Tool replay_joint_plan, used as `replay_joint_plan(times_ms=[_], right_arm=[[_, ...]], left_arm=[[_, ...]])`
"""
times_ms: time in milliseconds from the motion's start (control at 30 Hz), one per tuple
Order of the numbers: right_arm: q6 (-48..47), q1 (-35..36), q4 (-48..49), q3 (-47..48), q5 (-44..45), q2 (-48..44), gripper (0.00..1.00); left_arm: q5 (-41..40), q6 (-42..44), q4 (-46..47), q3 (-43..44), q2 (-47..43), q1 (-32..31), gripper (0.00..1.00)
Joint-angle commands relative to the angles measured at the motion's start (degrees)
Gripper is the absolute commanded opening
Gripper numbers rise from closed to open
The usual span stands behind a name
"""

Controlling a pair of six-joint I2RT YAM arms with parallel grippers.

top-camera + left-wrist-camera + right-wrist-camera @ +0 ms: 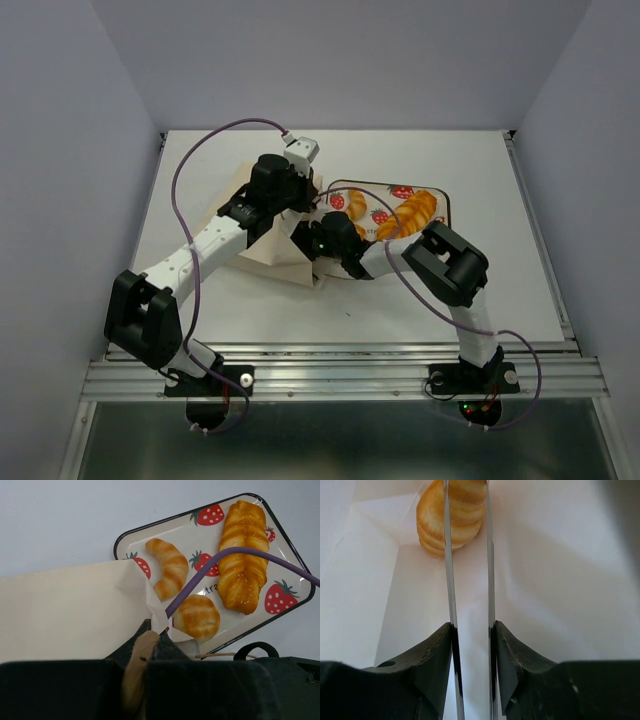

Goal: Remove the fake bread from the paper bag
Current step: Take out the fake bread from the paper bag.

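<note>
Top external view: the paper bag (268, 255) is propped up on the table (470, 160), just left of the tray (445, 200). The left gripper (295, 205) sits at the bag's end nearest the tray. The right gripper (325, 245) is at the bag's right edge, its fingertips hidden. Two pieces of the fake bread show on the tray: a croissant roll (357, 205) and a long loaf (415, 212). A third is not clear at this size.

Left wrist view: the paper bag (65, 610) fills the left side, its corner overlapping the rim of the strawberry-printed tray (118, 545). Three pieces lie in the tray: the croissant roll (169, 567), a round roll (197, 616) and the long loaf (244, 555). The two rolls are near each other and the loaf lies to their right. A purple cable (220, 557) crosses in front of the tray. The left gripper (150, 640) is clamped on the paper bag's rim, a tan strip pinched between its jaws. A thin brown cord handle (215, 655) shows just right of it.

Right wrist view: the camera looks along the inside of the paper bag (560, 580). The arms (449, 580) of the metal tongs in the right gripper (466, 500) run parallel with a narrow gap. A ridged loaf (432, 525), the fourth piece, lies at the far end of the bag. Part of it shows in the gap, and part lies beyond the left arm of the tongs. The tips of the tongs leave the frame, so whether they are pinching the loaf cannot be told.
</note>
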Motion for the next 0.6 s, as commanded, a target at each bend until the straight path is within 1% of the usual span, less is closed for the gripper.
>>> replay_joint_plan(times_ms=[0,267,567], right_arm=[[-2.33,1.32,0.15,-3.77,2.63,-7.44,0.15],[-2.15,1.32,-5.66,-9.75,8.78,-16.66,0.10],[-2.76,1.32,-15.06,-14.84,17.04,-25.81,0.04]], left_arm=[[-2.82,-1.32,3.32,1.76,-2.89,0.11,0.00],[-4.67,-3.17,3.31,2.11,-1.74,0.46,0.00],[-3.70,-2.64,4.28,0.27,-5.43,0.55,0.00]])
